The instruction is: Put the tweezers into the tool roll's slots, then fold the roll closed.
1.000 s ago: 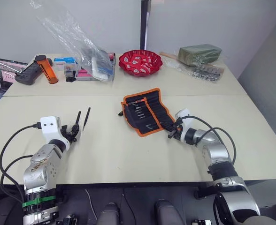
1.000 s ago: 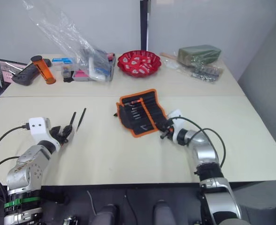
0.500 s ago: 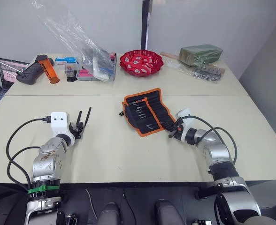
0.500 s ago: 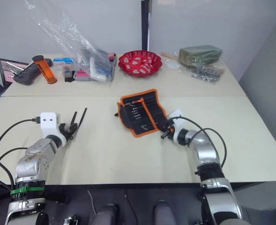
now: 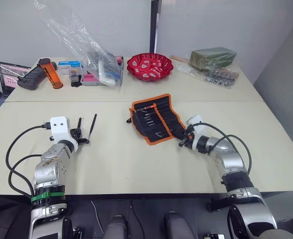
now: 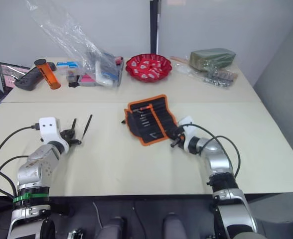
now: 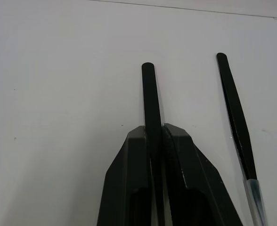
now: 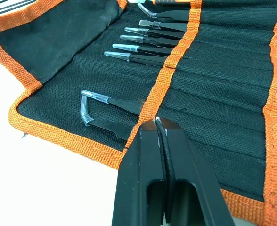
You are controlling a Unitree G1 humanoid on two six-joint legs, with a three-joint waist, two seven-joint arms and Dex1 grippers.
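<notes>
While its two black fingers press together on one slim black tweezer (image 7: 150, 101), the left tool (image 5: 79, 133) sits low over the bench (image 5: 116, 159) on the robot's left side, the tweezer's blunt end sticking out past the fingertips. Just beside it, apart from the fingers, a second tweezer (image 5: 92, 125) lies flat on the bench surface, running roughly parallel to the held one.

Across the bench, the right tool (image 5: 182, 137) has its fingers drawn in tight with only a thin seam between them and nothing seen gripped; it rests at the near right corner of the tool roll (image 5: 156, 118), its tips over the orange stripe. The roll lies open and flat near the bench's middle, its orange border all round. Several tweezers (image 8: 138, 46) are already seated in the slots (image 8: 214, 89), their pale tips pointing out over the inner flap, and a bent-tip one (image 8: 105, 108) lies nearest the right tool.

Farther back on the bench stand a red bowl (image 5: 149, 66), a crumpled clear plastic bag (image 5: 84, 45), an orange cylinder (image 5: 49, 72), and a green packet (image 5: 212, 56) at the far right.
</notes>
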